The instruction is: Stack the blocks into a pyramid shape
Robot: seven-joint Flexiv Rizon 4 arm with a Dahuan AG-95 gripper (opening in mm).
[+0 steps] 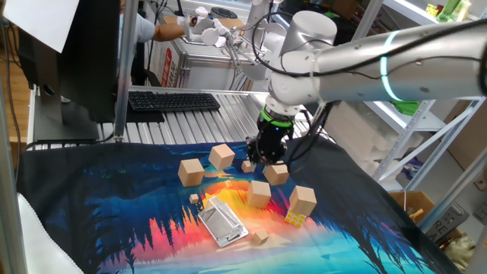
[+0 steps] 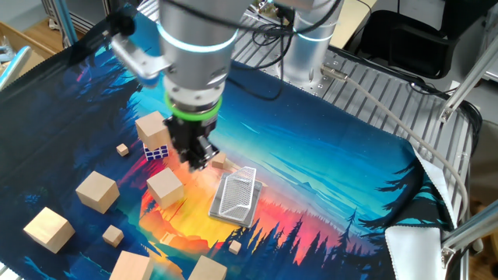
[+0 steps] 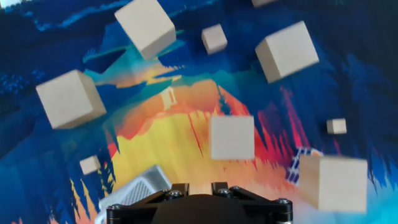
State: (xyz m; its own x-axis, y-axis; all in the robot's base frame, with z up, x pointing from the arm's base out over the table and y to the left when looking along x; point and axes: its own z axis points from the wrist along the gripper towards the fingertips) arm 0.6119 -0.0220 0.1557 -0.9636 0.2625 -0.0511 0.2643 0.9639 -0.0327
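Observation:
Several plain tan wooden blocks lie loose and apart on the painted cloth, among them one block (image 1: 192, 171), a second (image 1: 221, 156) and a third (image 1: 259, 193). Another block (image 1: 302, 199) rests on a multicoloured puzzle cube (image 1: 295, 218). No block stands on another block. My gripper (image 1: 267, 157) hangs slightly open and empty a little above the cloth, in the middle of the scattered blocks. From the other side the gripper (image 2: 197, 159) is just above and behind a block (image 2: 165, 188). In the hand view that block (image 3: 232, 137) lies straight ahead of the gripper (image 3: 198, 188).
A ribbed metal piece (image 1: 223, 221) lies flat near the cloth's front, also seen beside the gripper (image 2: 236, 194). Tiny wooden cubes (image 1: 247, 165) (image 2: 122, 149) are scattered among the blocks. A keyboard (image 1: 173, 100) sits behind the cloth on the slatted table.

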